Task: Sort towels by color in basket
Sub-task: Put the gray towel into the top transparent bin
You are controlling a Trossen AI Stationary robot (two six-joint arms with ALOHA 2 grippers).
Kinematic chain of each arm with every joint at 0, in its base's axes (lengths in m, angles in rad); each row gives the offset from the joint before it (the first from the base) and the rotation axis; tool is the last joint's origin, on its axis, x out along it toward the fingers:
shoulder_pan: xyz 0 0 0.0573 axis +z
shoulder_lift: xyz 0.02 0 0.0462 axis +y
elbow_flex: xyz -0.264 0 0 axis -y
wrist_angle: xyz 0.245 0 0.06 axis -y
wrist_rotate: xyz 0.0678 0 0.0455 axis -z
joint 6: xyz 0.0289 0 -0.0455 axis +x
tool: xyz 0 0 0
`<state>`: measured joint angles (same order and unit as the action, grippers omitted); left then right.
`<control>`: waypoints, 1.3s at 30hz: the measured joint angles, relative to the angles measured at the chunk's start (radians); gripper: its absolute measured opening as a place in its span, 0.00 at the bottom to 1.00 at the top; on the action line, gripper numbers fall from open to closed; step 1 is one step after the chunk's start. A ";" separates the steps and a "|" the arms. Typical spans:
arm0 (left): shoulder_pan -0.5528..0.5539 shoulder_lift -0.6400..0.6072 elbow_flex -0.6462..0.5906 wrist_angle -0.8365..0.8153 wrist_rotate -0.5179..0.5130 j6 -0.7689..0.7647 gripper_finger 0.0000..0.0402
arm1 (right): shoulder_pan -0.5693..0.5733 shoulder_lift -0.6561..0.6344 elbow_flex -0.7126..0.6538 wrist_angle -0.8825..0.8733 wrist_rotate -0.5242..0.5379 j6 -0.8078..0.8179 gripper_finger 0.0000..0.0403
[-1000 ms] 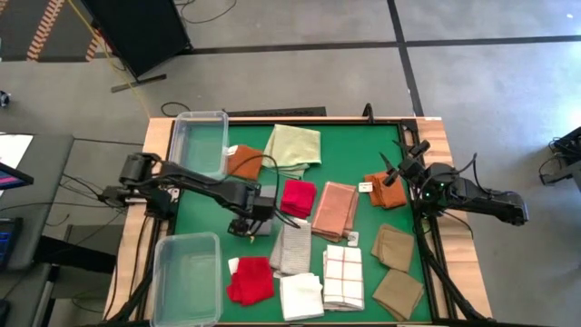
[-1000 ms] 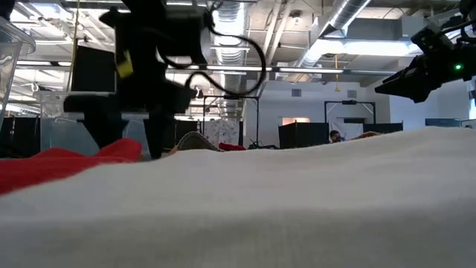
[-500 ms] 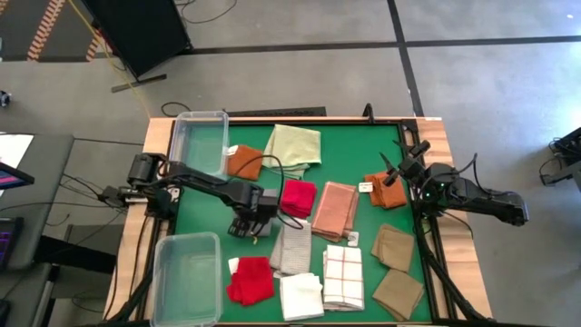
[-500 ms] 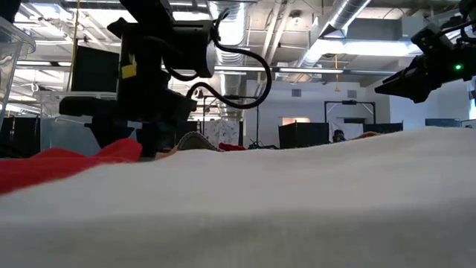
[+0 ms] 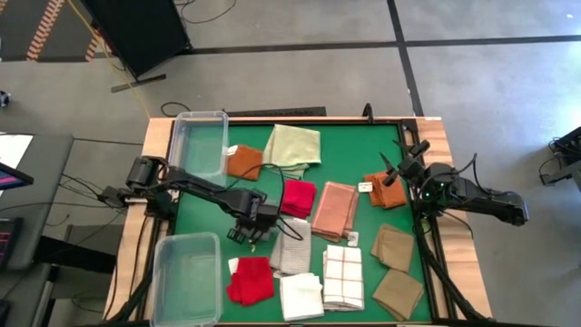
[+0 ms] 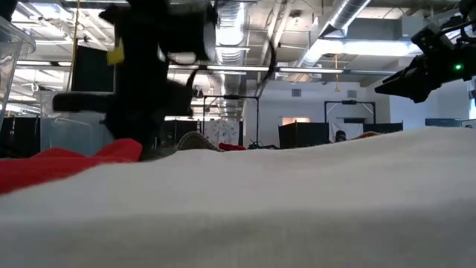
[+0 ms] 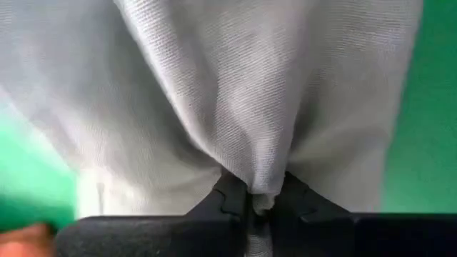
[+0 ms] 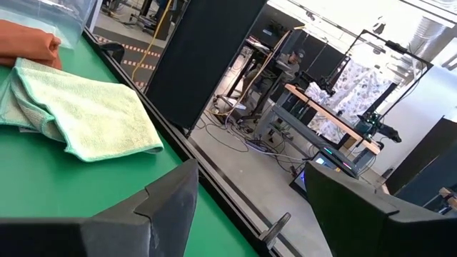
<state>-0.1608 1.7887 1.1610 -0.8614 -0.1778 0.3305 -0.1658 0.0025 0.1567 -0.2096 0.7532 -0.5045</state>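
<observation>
One fold of the grey woven towel (image 7: pixel 250 107) is pinched by the left gripper (image 5: pixel 247 232); the right gripper (image 5: pixel 397 166) is held spread apart beside the green mat's (image 5: pixel 209 195) edge.

You are looking down on a grey concrete floor (image 5: pixel 300 77) crossed by dark seam lines. A tall black panel (image 5: pixel 136 32) is standing at 11 o'clock from the table, with a yellow cable (image 5: pixel 113 59) trailing past its foot. A grey desk (image 5: pixel 27 195) is sitting at 9 o'clock. In the low view, exposed ceiling ducts (image 6: pixel 349 15) and strip lights (image 6: pixel 372 48) are running overhead, and dark partitions (image 6: pixel 349 119) are lining the far wall. In the right wrist view, a workbench (image 8: pixel 332 114) is carrying a patterned cloth on a frame (image 8: pixel 360 71).
</observation>
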 joint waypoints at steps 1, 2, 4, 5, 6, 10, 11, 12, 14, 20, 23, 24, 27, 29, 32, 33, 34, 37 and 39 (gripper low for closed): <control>-0.004 -0.020 0.011 -0.011 -0.020 0.000 0.04 | 0.000 0.000 0.000 0.000 0.000 0.000 0.71; -0.006 -0.043 0.023 -0.020 -0.040 0.001 0.04 | 0.000 0.000 0.000 0.000 0.000 0.000 0.71; -0.009 -0.088 0.047 -0.051 -0.080 -0.002 0.04 | 0.000 0.000 0.000 0.000 0.000 0.000 0.71; -0.009 -0.111 0.061 -0.068 -0.098 -0.005 0.04 | 0.000 0.000 0.000 0.000 0.000 0.000 0.71; -0.009 -0.135 0.074 -0.087 -0.116 -0.011 0.04 | 0.000 0.000 0.000 0.000 0.000 0.000 0.71; -0.007 -0.253 0.132 -0.174 -0.220 -0.034 0.04 | 0.000 0.000 0.000 0.000 0.000 0.000 0.71; -0.005 -0.278 0.147 -0.202 -0.251 -0.044 0.04 | 0.000 0.000 0.000 0.000 0.000 0.000 0.71; -0.004 -0.303 0.162 -0.228 -0.287 -0.053 0.04 | 0.000 0.000 0.000 0.000 0.000 0.000 0.71; -0.003 -0.354 0.195 -0.270 -0.354 -0.077 0.04 | 0.000 0.000 0.000 0.000 0.000 0.000 0.71; 0.039 -0.489 0.283 -0.452 -0.524 -0.185 0.04 | 0.000 0.000 0.000 0.000 0.000 0.000 0.71; 0.099 -0.542 0.301 -0.562 -0.565 -0.267 0.04 | 0.000 0.000 0.000 0.000 0.000 0.000 0.71; 0.124 -0.557 0.301 -0.594 -0.566 -0.291 0.04 | 0.000 0.000 0.000 0.000 0.000 0.000 0.71; 0.213 -0.588 0.301 -0.671 -0.568 -0.347 0.04 | 0.000 0.000 0.000 0.000 0.000 0.000 0.71; 0.273 -0.597 0.301 -0.701 -0.568 -0.370 0.04 | 0.000 0.000 0.000 0.000 0.000 0.000 0.71; 0.360 -0.599 0.297 -0.709 -0.549 -0.367 0.04 | 0.000 0.000 0.000 0.000 0.000 0.000 0.71; 0.388 -0.598 0.290 -0.708 -0.534 -0.354 0.04 | 0.000 0.000 0.000 0.000 0.000 0.000 0.71; 0.417 -0.597 0.280 -0.709 -0.517 -0.338 0.04 | 0.000 0.000 0.000 0.000 0.000 0.000 0.71; 0.505 -0.588 0.240 -0.709 -0.487 -0.286 0.04 | 0.000 0.000 0.000 0.000 0.000 0.000 0.71; 0.563 -0.576 0.211 -0.710 -0.462 -0.253 0.06 | 0.000 0.000 0.000 0.000 0.000 0.000 0.71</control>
<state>0.4025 1.2123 1.3719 -1.5714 -0.6394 0.0778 -0.1660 0.0029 0.1570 -0.2100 0.7531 -0.5049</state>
